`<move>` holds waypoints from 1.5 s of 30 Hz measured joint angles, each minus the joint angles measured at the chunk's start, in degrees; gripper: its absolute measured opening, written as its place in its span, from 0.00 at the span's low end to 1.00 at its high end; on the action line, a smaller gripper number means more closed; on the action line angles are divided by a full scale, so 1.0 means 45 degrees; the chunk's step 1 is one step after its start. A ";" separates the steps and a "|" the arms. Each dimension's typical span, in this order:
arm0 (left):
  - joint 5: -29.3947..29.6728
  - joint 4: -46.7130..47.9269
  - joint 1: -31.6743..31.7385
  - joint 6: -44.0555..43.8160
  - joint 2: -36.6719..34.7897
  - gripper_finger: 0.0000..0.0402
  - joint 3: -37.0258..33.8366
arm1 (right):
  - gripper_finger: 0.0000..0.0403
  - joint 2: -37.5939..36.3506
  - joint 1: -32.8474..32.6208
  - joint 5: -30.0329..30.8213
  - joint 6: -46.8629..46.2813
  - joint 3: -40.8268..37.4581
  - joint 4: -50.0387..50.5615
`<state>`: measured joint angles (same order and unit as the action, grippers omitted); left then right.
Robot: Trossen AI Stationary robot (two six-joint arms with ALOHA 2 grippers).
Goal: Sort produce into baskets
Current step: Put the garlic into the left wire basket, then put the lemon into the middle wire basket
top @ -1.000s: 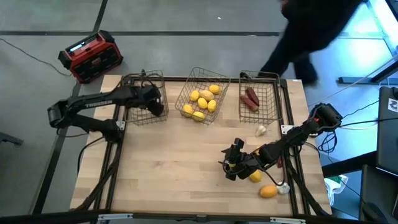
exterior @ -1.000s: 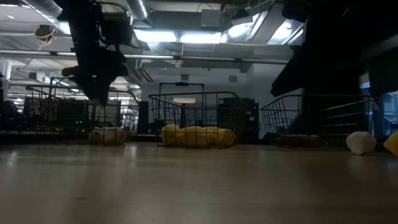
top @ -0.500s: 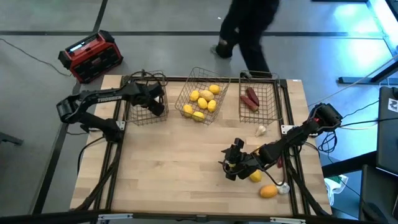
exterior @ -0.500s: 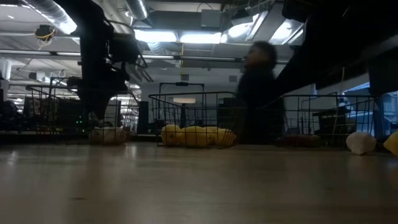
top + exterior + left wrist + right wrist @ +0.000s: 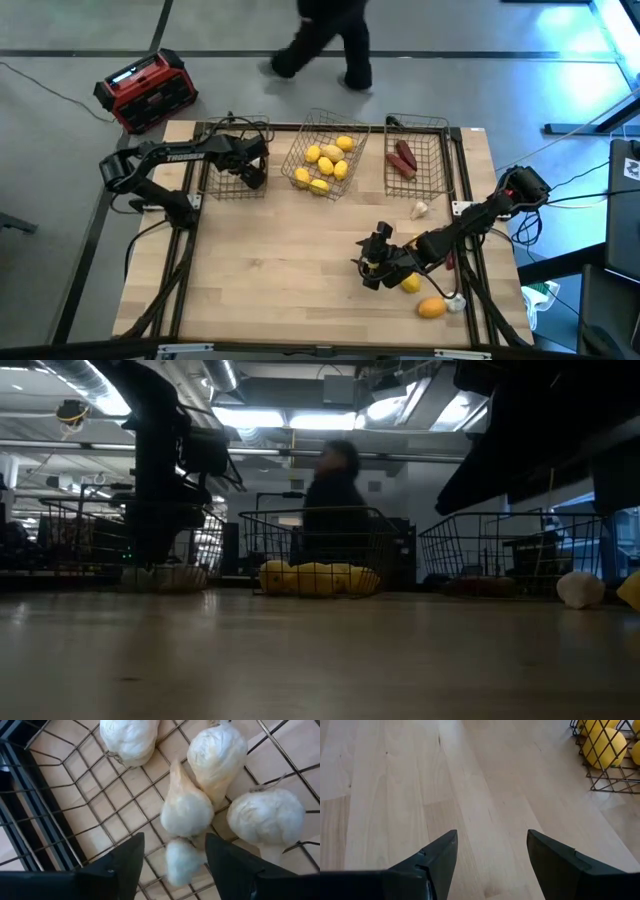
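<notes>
Near edge of the table (image 5: 270, 290): an orange piece (image 5: 431, 307) lies by the right corner, a small white bit (image 5: 456, 303) just beside it. A yellow piece (image 5: 410, 284) sits a little farther in, touching or nearly touching the right gripper (image 5: 371, 262).

Right gripper: low over bare wood, fingers spread, nothing between them in the right wrist view. It points toward the left side of the table; the yellow piece lies behind it, on the arm side, so a pick there would mean backing up or turning. The orange piece is farther toward the near edge, also behind the fingers. Right arm clearly nearer to all loose produce.

Mid table, right: one white bulb (image 5: 419, 209) loose on the wood, just short of the right basket (image 5: 437, 155). Tapered end seems to point away from that basket; hard to be sure.

Far row: right basket holds dark red pieces (image 5: 403, 157); middle basket (image 5: 324, 118) holds yellow ovals (image 5: 327, 163); left basket (image 5: 222, 188) holds white bulbs (image 5: 215, 755).

Left gripper (image 5: 252, 167): down inside the left basket, fingers spread, holding nothing. A bulb (image 5: 182, 860) lies directly between and beyond them, others just past it. Judgement: a bulb is delivered; loose white bulb is far across from this arm.

Beyond the table: red-and-black box (image 5: 146, 91) on the floor; a person (image 5: 325, 38) walking.
</notes>
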<state>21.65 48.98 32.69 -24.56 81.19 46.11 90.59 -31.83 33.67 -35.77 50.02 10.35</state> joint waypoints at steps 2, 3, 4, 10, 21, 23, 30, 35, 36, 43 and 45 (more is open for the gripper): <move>0.0003 0.0003 -0.0005 0.0002 0.0000 0.54 0.0000 | 0.59 0.0000 0.0000 0.0005 0.0000 0.0000 0.0005; 0.0005 0.0004 -0.0005 0.0018 0.0000 0.55 0.0000 | 0.59 0.0000 0.0000 0.0005 0.0000 0.0000 0.0005; 0.0003 0.0011 -0.0005 0.0081 -0.0001 0.56 0.0000 | 0.59 0.0000 0.0000 0.0005 0.0000 0.0000 0.0005; 0.0000 0.0458 -0.0030 0.0162 -0.0512 0.57 0.0000 | 0.59 0.0001 0.0000 0.0005 0.0006 0.0000 0.0009; -0.0068 -0.0334 -0.1361 -0.0622 -0.4141 0.52 0.0000 | 0.59 0.0005 0.0000 0.0000 0.0000 0.0000 -0.0010; -0.0468 -0.1190 -0.2093 -0.0653 -0.4844 0.52 0.0002 | 0.59 0.0010 0.0000 0.0000 0.0015 0.0000 -0.0001; -0.0902 -0.4613 -0.5538 -0.0499 -0.5769 0.52 0.0005 | 0.59 -0.0059 0.0000 -0.0042 0.0146 0.0005 0.0053; -0.0790 -0.6253 -0.7667 -0.0233 -0.5181 0.52 0.0005 | 0.59 -0.0620 0.0000 -0.0044 0.0120 0.0010 0.0540; -0.0675 -0.6441 -0.8033 -0.0235 -0.5002 0.52 0.0005 | 0.59 -0.0790 0.0000 -0.0042 0.0055 0.0021 0.0709; 0.0367 -0.7201 -0.9891 -0.0440 -0.3414 0.52 0.0005 | 0.59 -0.2012 -0.0005 -0.0481 -0.0335 0.0024 0.2514; 0.0387 -0.7605 -1.0260 -0.0270 -0.2830 0.52 0.0005 | 0.59 -0.2223 -0.0005 -0.1200 -0.0367 0.0024 0.2998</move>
<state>23.39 14.76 -13.48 -25.77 68.45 46.13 80.58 -31.86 28.27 -37.42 50.13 23.84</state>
